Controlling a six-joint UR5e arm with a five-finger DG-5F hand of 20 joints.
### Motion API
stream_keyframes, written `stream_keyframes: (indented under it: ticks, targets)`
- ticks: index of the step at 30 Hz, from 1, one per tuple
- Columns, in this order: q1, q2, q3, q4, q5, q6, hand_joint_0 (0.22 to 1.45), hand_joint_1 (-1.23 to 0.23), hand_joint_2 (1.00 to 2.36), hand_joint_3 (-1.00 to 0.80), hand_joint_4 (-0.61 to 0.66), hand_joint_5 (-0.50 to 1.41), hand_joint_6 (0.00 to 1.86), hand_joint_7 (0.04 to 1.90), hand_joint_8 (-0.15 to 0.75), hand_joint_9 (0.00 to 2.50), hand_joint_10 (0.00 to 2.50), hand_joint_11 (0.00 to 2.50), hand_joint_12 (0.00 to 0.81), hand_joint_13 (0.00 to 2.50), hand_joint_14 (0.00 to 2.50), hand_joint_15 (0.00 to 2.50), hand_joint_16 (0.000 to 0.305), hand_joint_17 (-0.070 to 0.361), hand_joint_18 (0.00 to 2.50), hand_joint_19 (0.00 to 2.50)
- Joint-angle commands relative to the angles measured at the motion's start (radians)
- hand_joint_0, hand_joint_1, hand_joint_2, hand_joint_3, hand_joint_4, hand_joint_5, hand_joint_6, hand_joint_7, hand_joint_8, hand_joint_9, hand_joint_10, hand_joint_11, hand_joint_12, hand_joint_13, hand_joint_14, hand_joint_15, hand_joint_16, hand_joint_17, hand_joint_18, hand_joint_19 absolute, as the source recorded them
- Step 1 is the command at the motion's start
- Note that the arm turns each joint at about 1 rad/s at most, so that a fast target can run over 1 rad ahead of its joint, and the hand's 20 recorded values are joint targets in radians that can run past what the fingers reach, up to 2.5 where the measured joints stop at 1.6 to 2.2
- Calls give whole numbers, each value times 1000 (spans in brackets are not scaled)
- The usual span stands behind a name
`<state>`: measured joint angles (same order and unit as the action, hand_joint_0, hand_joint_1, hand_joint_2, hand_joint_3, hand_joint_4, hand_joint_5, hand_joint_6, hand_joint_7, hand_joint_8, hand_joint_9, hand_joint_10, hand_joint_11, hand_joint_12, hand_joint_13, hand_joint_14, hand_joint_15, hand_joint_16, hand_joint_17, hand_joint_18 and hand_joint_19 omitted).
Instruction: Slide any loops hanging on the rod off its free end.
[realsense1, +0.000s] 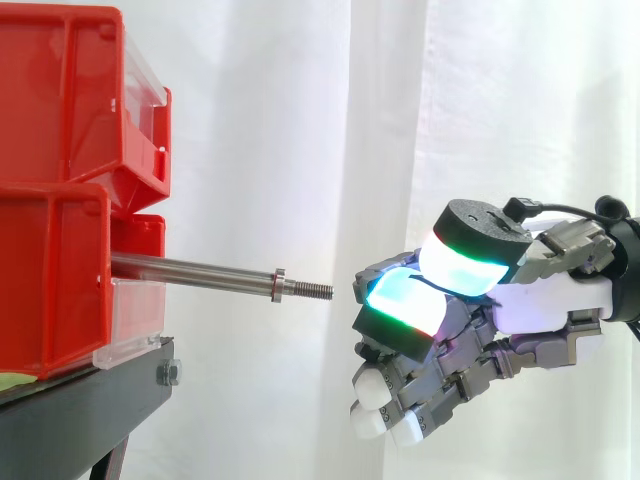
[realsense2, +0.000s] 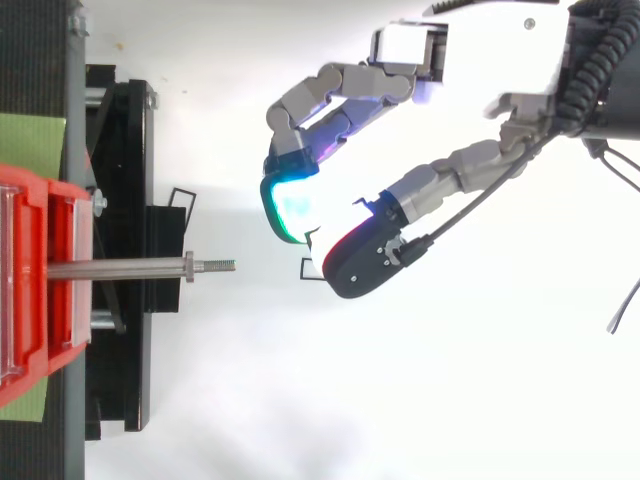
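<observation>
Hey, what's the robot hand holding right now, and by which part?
A thin dark loop. The hand has its fingers curled with the loop between its pads, just off the free end of the rod, which carries no loop.

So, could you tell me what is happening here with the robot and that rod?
The robot's hand sits just off the free, threaded end of the metal rod, about level with it and not touching it. The rod sticks out sideways from the red bins on the black stand. Its exposed length is bare, with nothing hanging on it. Judging by that, there seems to be little or nothing left to slide off.
</observation>
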<state>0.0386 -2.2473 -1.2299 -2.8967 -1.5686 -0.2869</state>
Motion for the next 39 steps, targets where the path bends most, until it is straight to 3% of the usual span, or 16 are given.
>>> stream_keyframes:
  ticks: [1, 4, 11, 16, 21, 27, 34, 39]
  targets:
    - [0, 0, 0, -2, 1, 0, 606, -694, 1005, -444, 103, -185, 754, 1274, 239, 722, 5, 164, 232, 637, 0, 0, 36, 82, 583, 159]
    - [0, 0, 0, -2, 1, 0, 583, -688, 1016, -324, 94, -201, 816, 1266, 248, 721, 5, 162, 234, 633, 0, 0, 37, 84, 580, 165]
    - [3, 0, 0, -2, 1, 0, 585, -697, 1007, -424, 128, -197, 800, 1231, 250, 719, 5, 166, 235, 630, 0, 0, 38, 85, 572, 167]
    - [3, 0, 4, -12, 1, 3, 585, -698, 1019, -273, 54, -205, 839, 1324, 253, 729, 5, 170, 235, 633, 0, 0, 37, 84, 576, 163]
    - [3, 0, 13, -58, 1, 23, 578, -711, 1027, -143, -7, -212, 871, 1375, 258, 740, 6, 188, 235, 636, 0, 0, 37, 84, 582, 158]
    - [1, 8, 12, -90, -7, 38, 586, -703, 1028, -106, -41, -214, 890, 1382, 257, 753, 7, 216, 232, 644, 0, 0, 37, 83, 585, 162]
    - [-3, 60, 12, -205, -10, 22, 586, -693, 1027, -117, -33, -214, 895, 1341, 257, 803, 10, 271, 231, 649, 1, 0, 37, 83, 586, 166]
    - [-9, 77, 10, -242, -7, 23, 583, -692, 1025, -158, -9, -215, 891, 1306, 268, 878, 10, 311, 226, 655, 1, 0, 37, 83, 586, 170]
